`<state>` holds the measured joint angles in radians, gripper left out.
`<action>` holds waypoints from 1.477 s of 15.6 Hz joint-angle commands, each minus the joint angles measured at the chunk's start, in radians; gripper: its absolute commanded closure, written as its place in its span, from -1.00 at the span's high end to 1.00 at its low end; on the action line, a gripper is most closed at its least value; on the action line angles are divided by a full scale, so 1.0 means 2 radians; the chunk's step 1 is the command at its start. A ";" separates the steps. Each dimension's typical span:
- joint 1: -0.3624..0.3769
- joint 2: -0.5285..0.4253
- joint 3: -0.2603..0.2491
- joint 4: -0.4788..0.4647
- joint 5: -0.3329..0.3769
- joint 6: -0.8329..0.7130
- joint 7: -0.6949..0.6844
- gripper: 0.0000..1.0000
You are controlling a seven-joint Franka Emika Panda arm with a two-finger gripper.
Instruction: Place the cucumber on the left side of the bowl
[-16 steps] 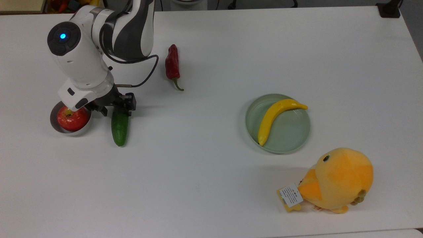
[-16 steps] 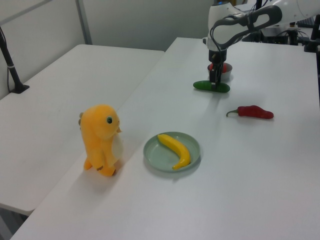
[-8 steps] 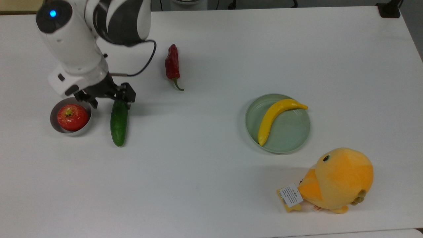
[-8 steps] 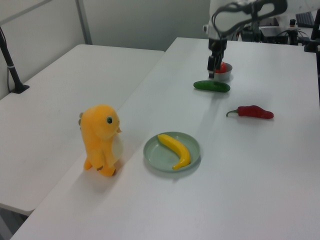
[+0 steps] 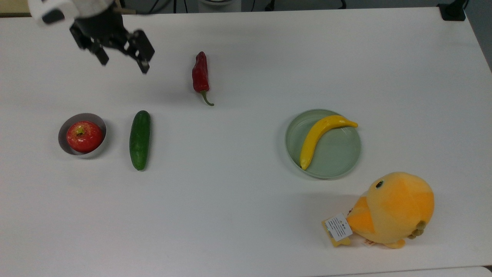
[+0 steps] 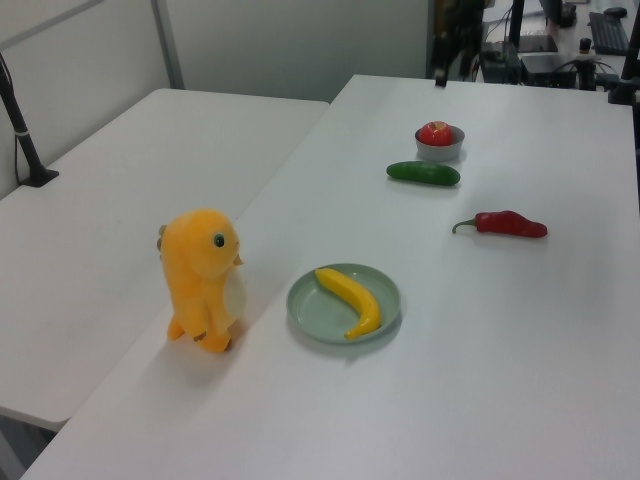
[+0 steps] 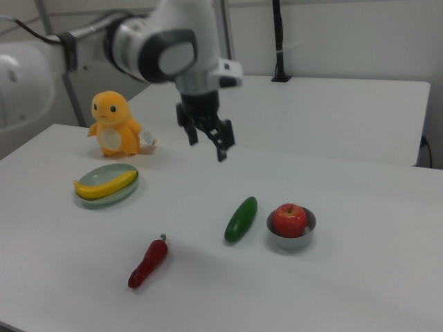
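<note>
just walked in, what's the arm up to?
The gripper is open, holding nothing, raised above the table toward the top view's upper left. The cucumber lies flat on the table beside the bowl, on the top view's right of it and the right view's left, with a small gap between them. An apple sits in the bowl. The red chili lies apart from them.

A robotics lab: a robot arm (image 7: 149, 45) over a white table (image 5: 246, 215) set with toy props, another white table (image 6: 110, 200) beside it, monitors and cables (image 6: 540, 40) behind
</note>
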<state>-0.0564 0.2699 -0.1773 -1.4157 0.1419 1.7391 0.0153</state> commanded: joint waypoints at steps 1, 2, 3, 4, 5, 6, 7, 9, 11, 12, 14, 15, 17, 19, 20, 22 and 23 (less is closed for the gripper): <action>0.005 -0.070 0.013 -0.015 0.006 -0.052 0.064 1.00; 0.004 -0.083 0.019 -0.016 0.006 -0.063 0.079 1.00; 0.005 -0.093 0.025 -0.017 0.006 -0.080 0.096 1.00; 0.005 -0.102 0.036 -0.017 0.006 -0.099 0.116 1.00; 0.006 -0.110 0.047 -0.018 0.005 -0.109 0.139 1.00; 0.007 -0.116 0.057 -0.020 0.004 -0.112 0.160 1.00; 0.009 -0.119 0.071 -0.026 0.000 -0.112 0.179 1.00; 0.014 -0.128 0.095 -0.042 -0.005 -0.108 0.193 1.00; 0.015 -0.140 0.114 -0.065 -0.015 -0.103 0.190 1.00; 0.015 -0.145 0.125 -0.077 -0.023 -0.096 0.189 1.00; 0.033 -0.159 0.131 -0.109 -0.046 -0.065 0.182 1.00; 0.043 -0.167 0.131 -0.126 -0.057 -0.044 0.171 1.00; 0.050 -0.178 0.129 -0.149 -0.066 -0.017 0.136 1.00; 0.057 -0.177 0.123 -0.150 -0.067 -0.014 0.078 1.00; 0.057 -0.177 0.120 -0.150 -0.067 -0.014 0.053 1.00; 0.058 -0.177 0.116 -0.150 -0.067 -0.013 0.022 1.00; 0.059 -0.177 0.111 -0.150 -0.066 -0.013 0.018 1.00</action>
<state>0.0435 -0.0479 0.0801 -1.6669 0.0161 1.6789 0.1401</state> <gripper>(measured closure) 0.000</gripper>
